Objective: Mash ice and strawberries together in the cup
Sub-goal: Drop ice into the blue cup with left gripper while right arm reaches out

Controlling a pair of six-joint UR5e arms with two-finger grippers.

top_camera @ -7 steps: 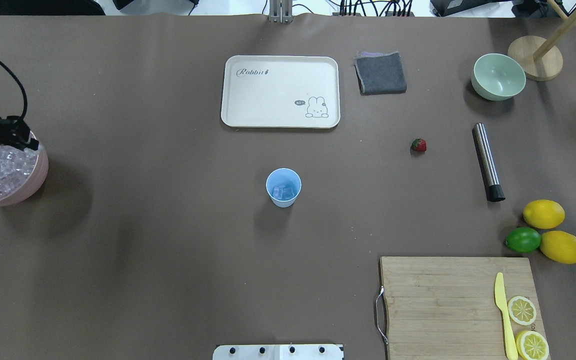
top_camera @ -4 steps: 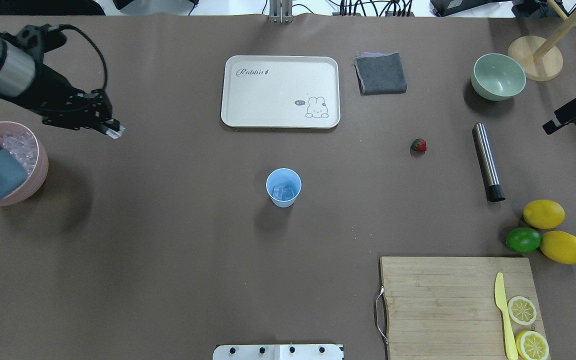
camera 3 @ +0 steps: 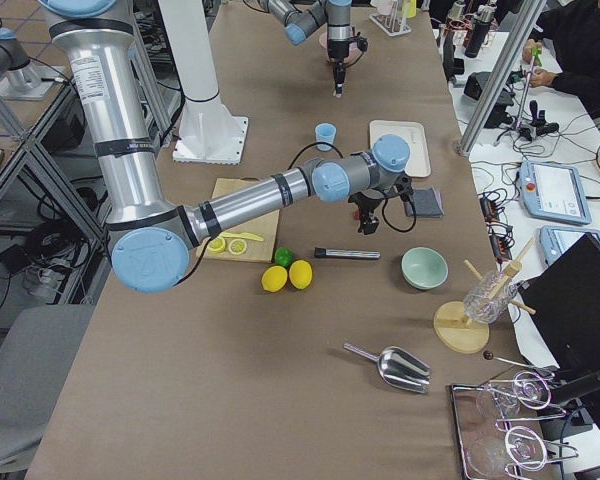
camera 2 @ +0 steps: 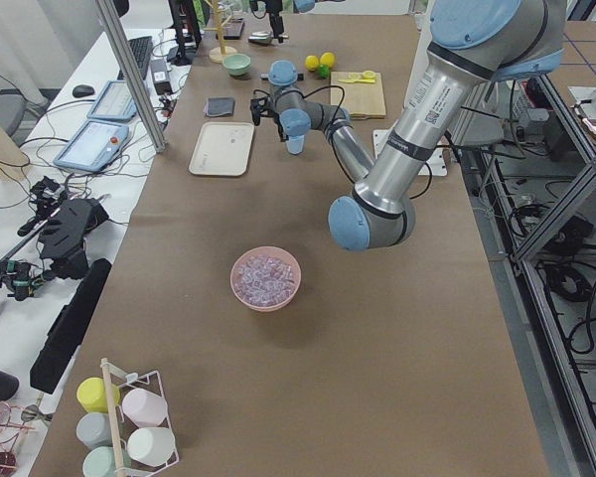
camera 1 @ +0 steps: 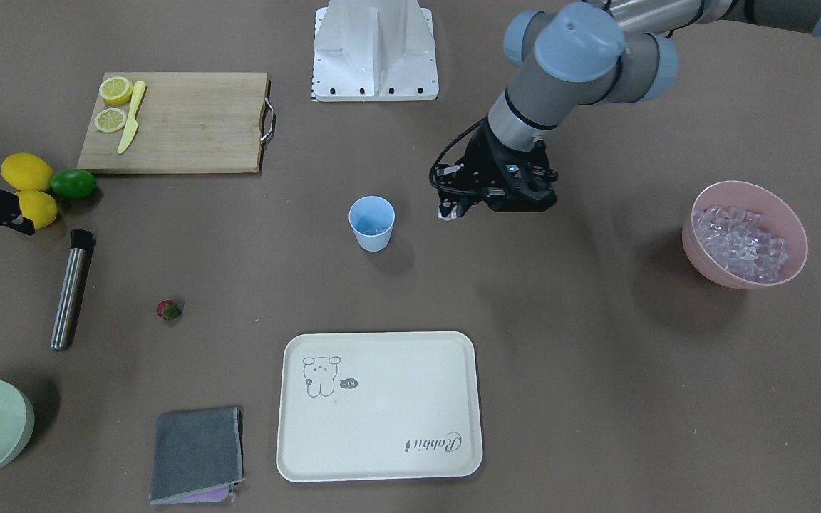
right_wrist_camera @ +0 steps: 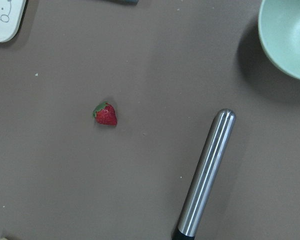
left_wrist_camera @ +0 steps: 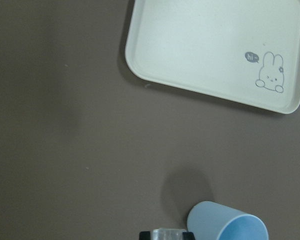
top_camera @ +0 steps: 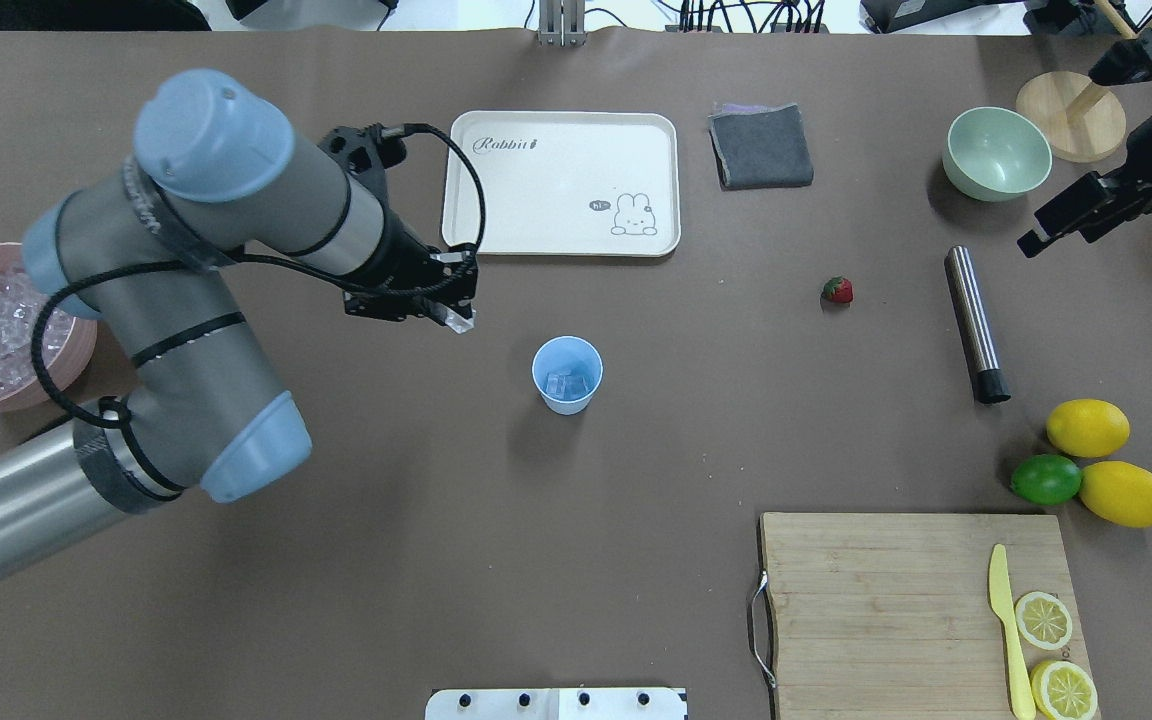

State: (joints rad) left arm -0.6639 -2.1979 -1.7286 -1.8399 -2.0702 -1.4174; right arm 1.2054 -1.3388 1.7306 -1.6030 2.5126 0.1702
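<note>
The left end effector [top_camera: 458, 318] hovered over bare worktop [top_camera: 356, 580] between the cream tray [top_camera: 496, 200] and the cup [top_camera: 567, 375], its fingers clamped on 1 clear ice cube [left_wrist_camera: 170, 234]. It sat just beside the cup's rim, toward the robot's left, near the tray's closest corner. The cup stood upright mid-worktop with ice [top_camera: 566, 384] already inside and open brown surface on all sides. The strawberry [top_camera: 837, 290] lay alone to the right, between the cup and a steel muddler [top_camera: 974, 322]. The right end effector [top_camera: 1034, 240] hung near the far right edge beside the green bowl [top_camera: 996, 152]; its fingers were wide apart. A pink bowl [top_camera: 84, 335] of ice sat at the left edge.
</note>
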